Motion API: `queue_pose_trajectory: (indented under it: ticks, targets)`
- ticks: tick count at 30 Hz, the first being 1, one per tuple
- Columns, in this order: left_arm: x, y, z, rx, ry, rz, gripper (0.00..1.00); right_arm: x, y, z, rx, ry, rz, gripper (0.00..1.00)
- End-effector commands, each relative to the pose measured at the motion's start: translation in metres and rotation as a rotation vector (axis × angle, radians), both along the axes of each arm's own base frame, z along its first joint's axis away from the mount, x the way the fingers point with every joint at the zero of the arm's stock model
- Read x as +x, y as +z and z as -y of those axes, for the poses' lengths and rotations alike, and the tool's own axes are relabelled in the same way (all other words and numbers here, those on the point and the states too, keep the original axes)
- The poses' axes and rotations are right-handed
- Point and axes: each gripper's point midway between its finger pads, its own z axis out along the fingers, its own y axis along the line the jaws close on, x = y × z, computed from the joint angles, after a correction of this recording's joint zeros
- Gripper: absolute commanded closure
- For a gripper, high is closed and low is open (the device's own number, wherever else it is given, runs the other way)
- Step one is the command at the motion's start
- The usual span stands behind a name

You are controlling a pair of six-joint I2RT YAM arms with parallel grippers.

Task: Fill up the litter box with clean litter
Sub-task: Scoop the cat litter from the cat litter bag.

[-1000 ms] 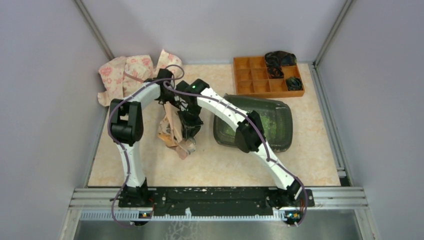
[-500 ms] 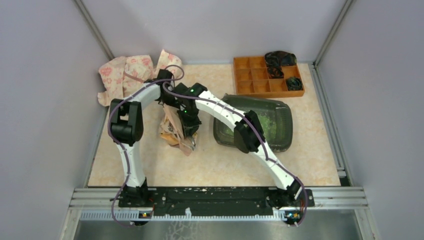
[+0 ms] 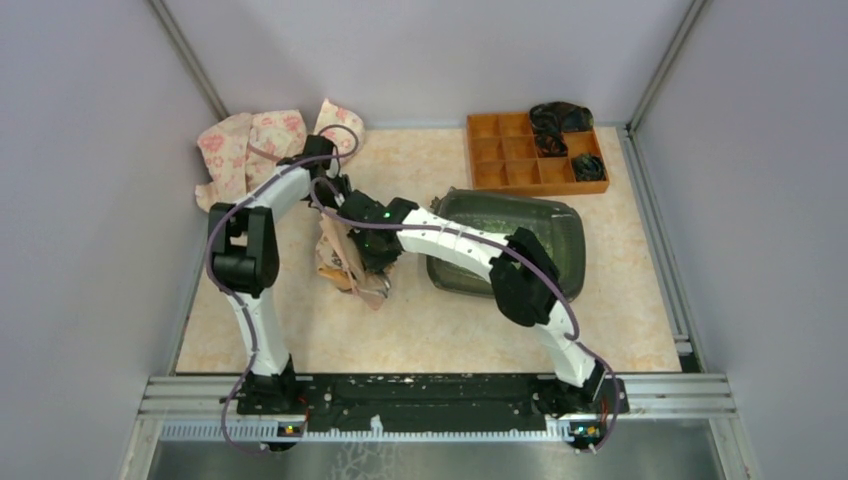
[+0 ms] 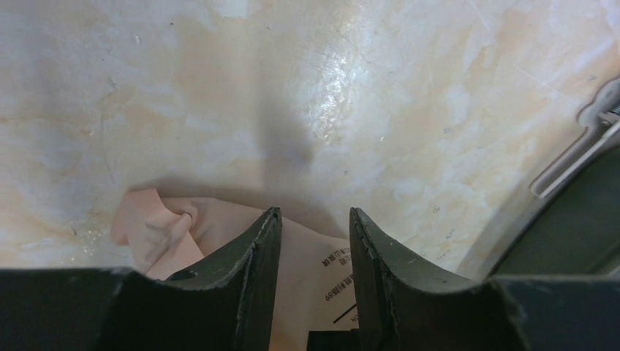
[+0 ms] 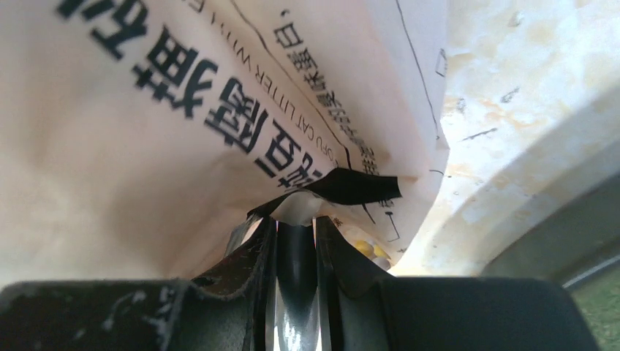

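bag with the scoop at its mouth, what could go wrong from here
1. The left gripper has its fingers apart over the bag and does not seem to clamp it, so the scoop held in the right gripper may just shove the loose paper.
2. Bare table lies between the bag and the litter box; litter granules could spill on the way.

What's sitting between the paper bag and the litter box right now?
Top view: bare table between paper bag and litter box; only the right arm crosses above.
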Motion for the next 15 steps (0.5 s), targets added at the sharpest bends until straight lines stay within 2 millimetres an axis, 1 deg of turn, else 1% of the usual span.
queue_pose_trajectory:
  ticks: [1,4,5,9,15]
  targets:
    - [-0.007,0.027,0.004,-0.036,-0.001,0.021,0.54,0.038,0.079,-0.010,0.197,-0.033,0.305,1.00]
    - [-0.007,0.034,0.003,-0.031,0.008,0.032,0.54,0.035,0.094,-0.002,0.243,-0.026,0.361,1.00]
    - [-0.007,0.037,0.001,-0.018,0.012,0.039,0.54,0.033,0.095,-0.001,0.251,-0.021,0.374,1.00]
    - [-0.009,0.048,-0.004,0.003,0.012,0.058,0.54,0.024,0.109,0.008,0.278,-0.002,0.426,1.00]
    - [-0.006,0.064,-0.005,0.002,0.014,0.085,0.54,0.008,0.129,0.018,0.311,0.037,0.484,1.00]
